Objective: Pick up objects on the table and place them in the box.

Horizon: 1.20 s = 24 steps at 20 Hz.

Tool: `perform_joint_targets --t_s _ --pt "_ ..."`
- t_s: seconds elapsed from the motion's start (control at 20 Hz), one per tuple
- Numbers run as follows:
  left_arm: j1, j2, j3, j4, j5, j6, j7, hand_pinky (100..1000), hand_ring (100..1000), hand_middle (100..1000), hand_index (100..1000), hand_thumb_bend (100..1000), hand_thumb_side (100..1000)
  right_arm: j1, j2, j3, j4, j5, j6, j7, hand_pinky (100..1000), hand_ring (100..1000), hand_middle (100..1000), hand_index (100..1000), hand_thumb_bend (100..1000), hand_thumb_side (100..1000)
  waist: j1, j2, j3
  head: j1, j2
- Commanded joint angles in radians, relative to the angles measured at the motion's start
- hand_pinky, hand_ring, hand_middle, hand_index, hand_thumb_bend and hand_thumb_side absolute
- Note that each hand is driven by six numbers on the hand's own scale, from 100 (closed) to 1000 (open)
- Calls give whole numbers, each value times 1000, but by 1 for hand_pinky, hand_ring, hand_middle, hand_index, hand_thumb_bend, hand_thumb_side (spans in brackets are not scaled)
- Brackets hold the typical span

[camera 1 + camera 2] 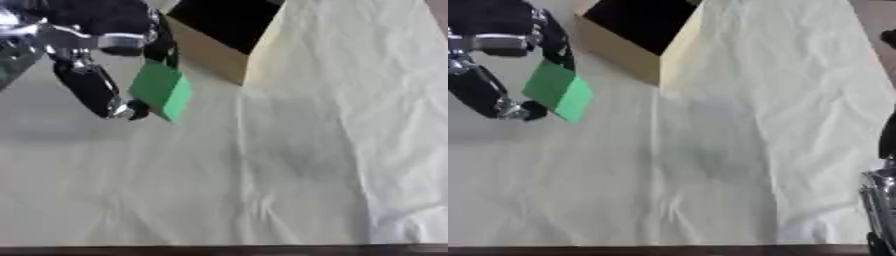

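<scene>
The table carries a wrinkled cream cloth. The left robot hand pinches a green block just left of the box, positioned for transfer into it. The right robot hand idles at the near right; its finger state cannot be determined.

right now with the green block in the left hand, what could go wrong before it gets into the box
1. The left hand pinches the green block only at its edges, and the block hangs tilted, so it could slip out onto the white cloth.
2. The block is beside the box, not over its dark opening; moving across, it might catch the near wall.
3. The right hand shows only at the right edge, too far to help.
</scene>
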Motion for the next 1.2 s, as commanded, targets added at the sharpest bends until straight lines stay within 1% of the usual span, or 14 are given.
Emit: perform_joint_targets --t_s 0.05,0.1,0.25,0.4,0.6,0.7,0.85,1.1,1.2 --pt "-57 -18 39 37 -6 16 14 580 642 527 630 100 138 -7 -20 -10 -15 3 -2 -3 796 677 588 807 100 747 4 -14 0 0 -4" --pt "-71 -30 41 61 -15 15 20 577 639 525 629 175 100 -8 -20 -10 -15 3 -2 -3 796 677 588 807 100 756 4 -13 -1 -1 -5" --pt "-111 -73 48 144 -40 10 49 565 630 524 628 154 100 -10 -19 -10 -15 4 -1 -3 797 677 587 807 100 757 5 -6 -8 2 -10" --pt "-147 -121 60 230 -64 5 92 548 642 523 625 137 100 -15 -18 -11 -15 4 -3 -4 796 678 587 807 100 756 5 0 -16 8 -15" --pt "-189 -185 75 342 -95 0 152 534 637 523 626 132 100 -21 -16 -9 -15 2 -6 -2 797 678 587 807 100 754 -1 8 -25 23 -24" --pt "-211 -218 79 401 -130 -10 184 533 637 523 626 130 100 -26 -14 -8 -15 1 -8 0 797 678 587 807 100 755 -4 15 -32 36 -33" --pt "-236 -252 92 476 -187 -26 229 528 635 522 624 115 100 -31 -11 -6 -15 0 -9 5 797 674 586 807 100 758 -9 22 -34 43 -54" --pt "-264 -291 116 567 -250 -45 280 525 634 521 625 112 100 -40 -9 -4 -15 -5 -10 8 797 674 586 807 100 756 -19 27 -21 43 -101" --pt "-275 -304 126 598 -273 -48 298 526 634 521 625 109 100 -45 -8 -3 -15 -7 -11 10 797 674 586 807 100 754 -23 28 -17 50 -119"
